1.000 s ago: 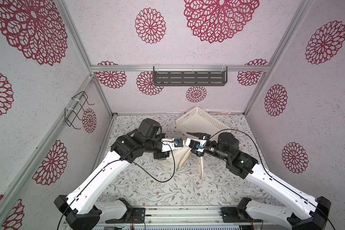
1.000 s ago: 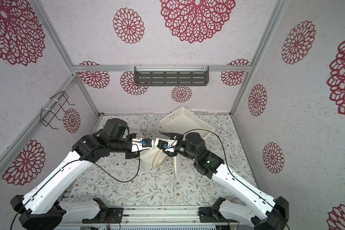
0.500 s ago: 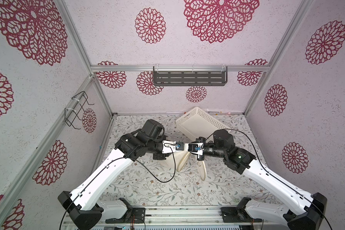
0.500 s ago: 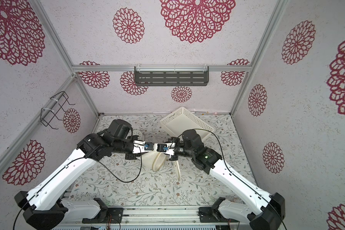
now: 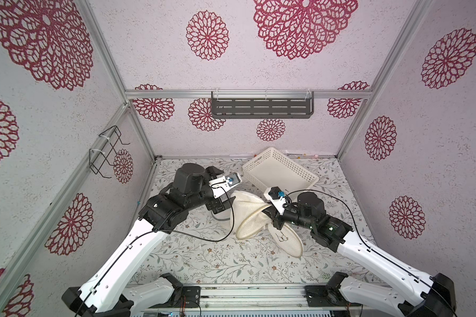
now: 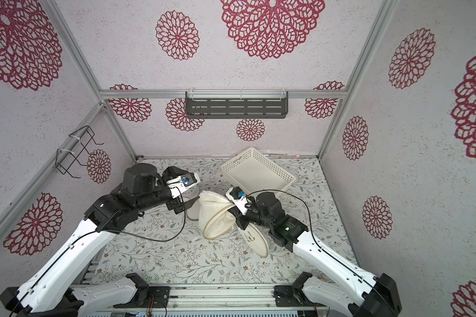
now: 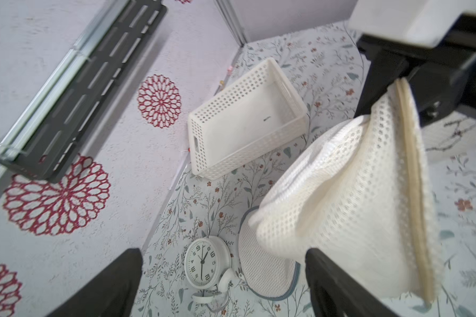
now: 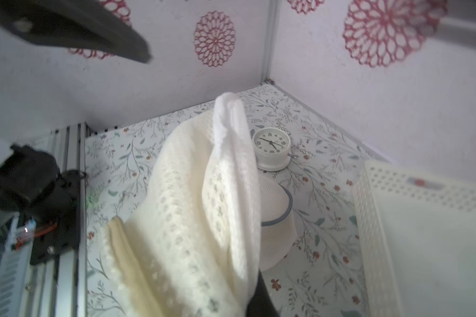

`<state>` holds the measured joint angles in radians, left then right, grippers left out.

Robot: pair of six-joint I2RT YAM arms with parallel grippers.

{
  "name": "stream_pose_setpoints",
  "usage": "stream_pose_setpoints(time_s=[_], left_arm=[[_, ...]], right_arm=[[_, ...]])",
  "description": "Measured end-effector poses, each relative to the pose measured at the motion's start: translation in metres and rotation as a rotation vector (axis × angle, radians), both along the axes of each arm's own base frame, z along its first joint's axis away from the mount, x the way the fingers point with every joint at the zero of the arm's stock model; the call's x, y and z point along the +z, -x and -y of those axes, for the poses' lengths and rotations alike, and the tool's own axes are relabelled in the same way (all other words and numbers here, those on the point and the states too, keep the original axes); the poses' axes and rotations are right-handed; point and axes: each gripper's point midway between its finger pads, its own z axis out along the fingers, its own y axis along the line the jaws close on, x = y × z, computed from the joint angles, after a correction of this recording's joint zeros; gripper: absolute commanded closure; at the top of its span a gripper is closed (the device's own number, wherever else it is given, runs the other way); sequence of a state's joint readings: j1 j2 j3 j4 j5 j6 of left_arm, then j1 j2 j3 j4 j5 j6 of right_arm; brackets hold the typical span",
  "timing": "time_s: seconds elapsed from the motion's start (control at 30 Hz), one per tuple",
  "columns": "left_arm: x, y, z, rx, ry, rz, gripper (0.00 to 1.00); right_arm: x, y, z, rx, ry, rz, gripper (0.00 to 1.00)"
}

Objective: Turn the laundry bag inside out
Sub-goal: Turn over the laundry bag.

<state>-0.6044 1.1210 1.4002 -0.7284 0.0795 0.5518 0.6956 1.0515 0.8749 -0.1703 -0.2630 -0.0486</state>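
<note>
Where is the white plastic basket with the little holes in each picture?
Both top views: the white perforated plastic basket sits at the back, right of centre.
Left wrist: centre of the picture.
Right wrist: picture's right edge, cut off.
Shared landmark: the cream mesh laundry bag, beside it everywhere.

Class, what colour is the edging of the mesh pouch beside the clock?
Grey-blue edging, clearest in the right wrist view.

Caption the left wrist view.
Right gripper clamps the bag at its rim; left gripper open; clock and basket beyond.
</note>
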Motion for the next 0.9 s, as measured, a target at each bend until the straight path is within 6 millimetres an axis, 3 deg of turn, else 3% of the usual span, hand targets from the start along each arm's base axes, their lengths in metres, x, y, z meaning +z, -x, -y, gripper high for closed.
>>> stream_pose_setpoints(time_s=[0.07, 0.13, 0.27, 0.4, 0.53, 0.73, 0.9], left_arm=[[0.01, 0.004, 0.0, 0.029, 0.081, 0.004, 0.01], [0.005, 0.008, 0.008, 0.034, 0.139, -0.017, 0.0], [-0.031, 0.013, 0.036, 0.016, 0.187, -0.118, 0.04], [-0.063, 0.0, 0.055, 0.051, 0.168, -0.177, 0.12], [-0.07, -0.019, 0.06, 0.102, 0.155, -0.149, 0.29], [-0.069, -0.032, 0.059, 0.119, 0.092, -0.064, 0.78], [-0.056, -0.028, 0.06, 0.064, 0.058, 0.003, 0.92]], right_arm=[[0.006, -0.012, 0.004, -0.103, -0.044, -0.092, 1.0], [0.014, -0.021, 0.006, -0.173, -0.082, -0.152, 1.0], [0.025, -0.03, 0.008, -0.257, -0.138, -0.237, 1.0], [0.029, -0.032, 0.009, -0.29, -0.147, -0.287, 1.0], [0.028, -0.031, 0.009, -0.297, -0.136, -0.314, 1.0], [0.028, -0.028, 0.012, -0.294, -0.096, -0.323, 1.0], [0.024, -0.027, 0.013, -0.268, -0.003, -0.301, 1.0]])
